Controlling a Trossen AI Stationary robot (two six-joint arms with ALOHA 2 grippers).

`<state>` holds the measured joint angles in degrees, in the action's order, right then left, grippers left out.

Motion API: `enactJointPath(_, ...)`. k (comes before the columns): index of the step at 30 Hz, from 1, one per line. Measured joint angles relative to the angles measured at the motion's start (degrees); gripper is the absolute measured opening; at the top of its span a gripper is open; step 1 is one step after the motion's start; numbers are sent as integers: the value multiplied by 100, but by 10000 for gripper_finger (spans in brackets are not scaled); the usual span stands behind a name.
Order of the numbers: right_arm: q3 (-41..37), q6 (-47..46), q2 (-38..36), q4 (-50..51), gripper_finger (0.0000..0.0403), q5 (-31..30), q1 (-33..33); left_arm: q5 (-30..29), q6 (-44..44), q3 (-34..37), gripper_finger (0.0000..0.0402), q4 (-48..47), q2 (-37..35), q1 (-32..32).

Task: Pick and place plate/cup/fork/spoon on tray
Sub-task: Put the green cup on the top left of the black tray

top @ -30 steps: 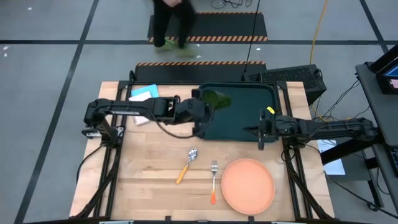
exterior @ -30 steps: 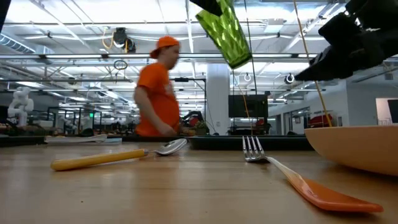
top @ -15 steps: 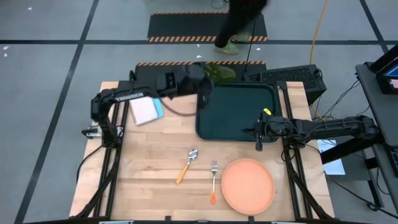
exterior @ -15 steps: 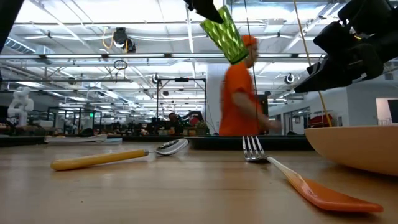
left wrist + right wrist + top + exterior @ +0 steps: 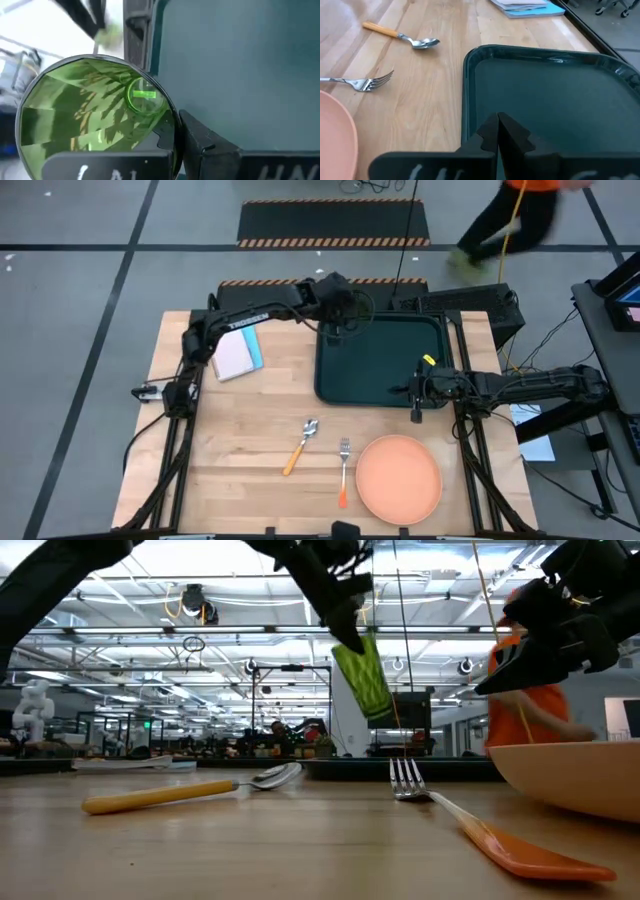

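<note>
Left tool point(image 5: 345, 308) gripping translucent green cup point(image 5: 363, 682) above dark rectangular tray's point(image 5: 385, 380) far-left corner, right tool point(image 5: 416, 392) clenched, empty, at tray's near-right rim.

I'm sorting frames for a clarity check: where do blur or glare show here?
High view: a person beyond the table is motion-smeared. Low view: the fork handle looms soft near the lens, and ceiling lights glare. Left wrist view: the cup glows lit through, and the background beyond it is blurred.
</note>
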<state>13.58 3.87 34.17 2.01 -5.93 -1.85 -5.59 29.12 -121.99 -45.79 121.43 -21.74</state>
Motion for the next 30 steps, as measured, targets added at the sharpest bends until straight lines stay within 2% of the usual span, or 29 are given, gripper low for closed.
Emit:
enactJointPath(6, 0, -15, 0, 0, 0, 1, 0, -40, -96, -4, 10, -590, 248, -76)
enactJointPath(17, 2, 169, 0, -135, 0, -4, 0, 196, -293, -4, 10, -1418, 238, -165)
enactJointPath(30, 4, 435, 0, -418, 0, -3, 1, 173, -378, 42, 10, -1389, 432, -227)
